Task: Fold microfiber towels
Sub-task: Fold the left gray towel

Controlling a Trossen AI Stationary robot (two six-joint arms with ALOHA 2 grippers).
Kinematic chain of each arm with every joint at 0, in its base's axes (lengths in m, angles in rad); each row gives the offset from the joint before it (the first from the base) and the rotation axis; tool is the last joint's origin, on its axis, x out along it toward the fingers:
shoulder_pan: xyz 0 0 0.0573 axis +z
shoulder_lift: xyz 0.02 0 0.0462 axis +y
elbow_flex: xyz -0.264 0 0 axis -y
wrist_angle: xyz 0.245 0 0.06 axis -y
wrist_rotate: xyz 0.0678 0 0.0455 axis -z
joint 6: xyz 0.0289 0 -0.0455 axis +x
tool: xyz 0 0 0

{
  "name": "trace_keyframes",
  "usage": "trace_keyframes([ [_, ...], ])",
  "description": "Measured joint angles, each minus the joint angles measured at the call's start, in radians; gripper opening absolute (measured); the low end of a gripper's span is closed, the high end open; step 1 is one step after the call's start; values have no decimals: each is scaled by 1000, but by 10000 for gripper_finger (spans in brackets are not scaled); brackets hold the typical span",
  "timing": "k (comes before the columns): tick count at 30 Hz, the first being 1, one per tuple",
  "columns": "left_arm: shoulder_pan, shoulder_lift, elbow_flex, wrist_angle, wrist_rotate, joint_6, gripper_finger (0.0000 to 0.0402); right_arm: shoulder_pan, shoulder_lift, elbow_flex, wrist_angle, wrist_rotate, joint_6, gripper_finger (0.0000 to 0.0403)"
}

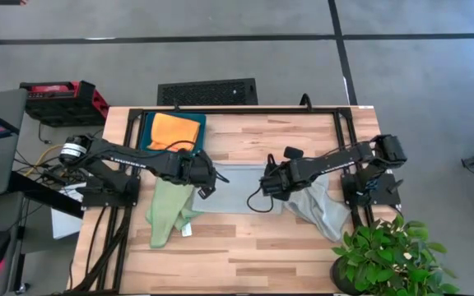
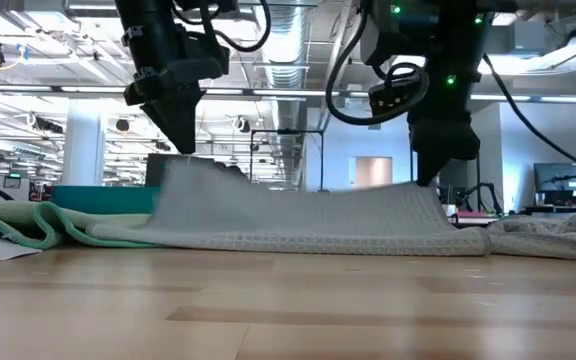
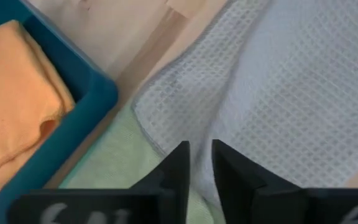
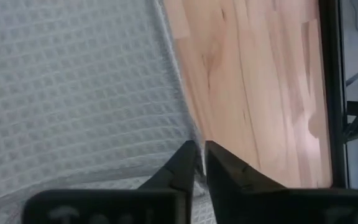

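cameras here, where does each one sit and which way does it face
High: overhead, facing down on the wooden table; both arms show.
Low: at tabletop height, facing level across the pale grey waffle-weave towel; both arms descend.
Left wrist: facing that towel, the light green cloth and the orange cloth in the teal tray.
Right wrist: facing the towel's edge.
All share the grey towel.

two dark jointed arms, black looping cables, wedge-shaped black fingers point(image 3: 178, 163)
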Motion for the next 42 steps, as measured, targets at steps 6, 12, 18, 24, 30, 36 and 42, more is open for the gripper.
trace_keyframes([
  [6,31,0,0,1,0,48,119,-37,0,0,3,2,1,111],
  [12,17,0,0,1,29,57,137,-61,-2,18,-5,-47,2,148],
  [18,-70,0,0,2,32,72,137,31,-2,29,9,-78,-74,160],
  [24,-155,0,0,5,15,37,137,154,-3,1,131,-230,-245,154],
  [30,-211,0,0,6,6,27,137,222,-3,-69,313,-340,-374,142],
  [36,-243,0,0,9,-8,26,137,241,-3,-90,337,-346,-359,133],
  [42,-253,0,0,9,-19,26,137,234,30,-90,396,-388,-357,132],
])
